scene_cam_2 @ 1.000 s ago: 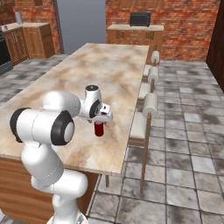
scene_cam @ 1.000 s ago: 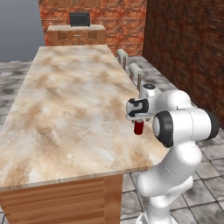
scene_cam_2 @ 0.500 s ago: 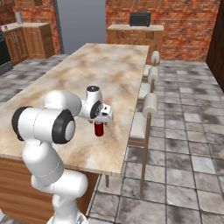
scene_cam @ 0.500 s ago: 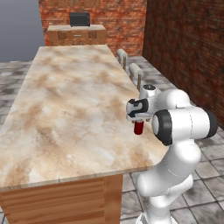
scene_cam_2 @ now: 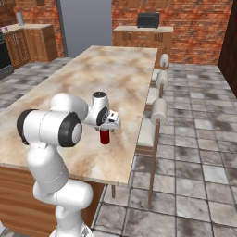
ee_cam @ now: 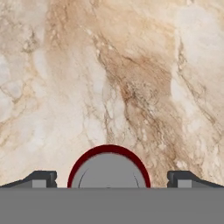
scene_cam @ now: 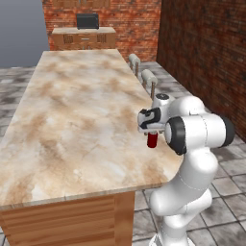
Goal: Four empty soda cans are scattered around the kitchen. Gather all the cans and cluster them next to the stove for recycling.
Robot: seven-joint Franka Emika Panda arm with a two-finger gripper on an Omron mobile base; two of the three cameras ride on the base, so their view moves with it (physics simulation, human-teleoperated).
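Note:
A plain red soda can (scene_cam: 153, 140) stands upright on the beige marbled island counter (scene_cam: 77, 120), close to its right edge. In the right base view the same can (scene_cam_2: 105, 136) sits directly under the hand. My gripper (scene_cam: 152, 131) hangs just above it, pointing straight down. In the hand view the can's grey top and red rim (ee_cam: 109, 168) lie centred between my two fingertips (ee_cam: 42, 178), which stand wide apart, so the gripper (ee_cam: 109, 180) is open and holds nothing. A dark appliance front (scene_cam_2: 3, 58) shows at the far left edge; I cannot tell whether it is the stove.
White-backed stools (scene_cam_2: 156, 115) line the island's right side. A black microwave (scene_cam_2: 148, 20) sits on a wooden cabinet by the brick back wall. Wooden cabinets (scene_cam_2: 32, 42) stand at the far left, with grey tile floor (scene_cam_2: 199, 152) to the right.

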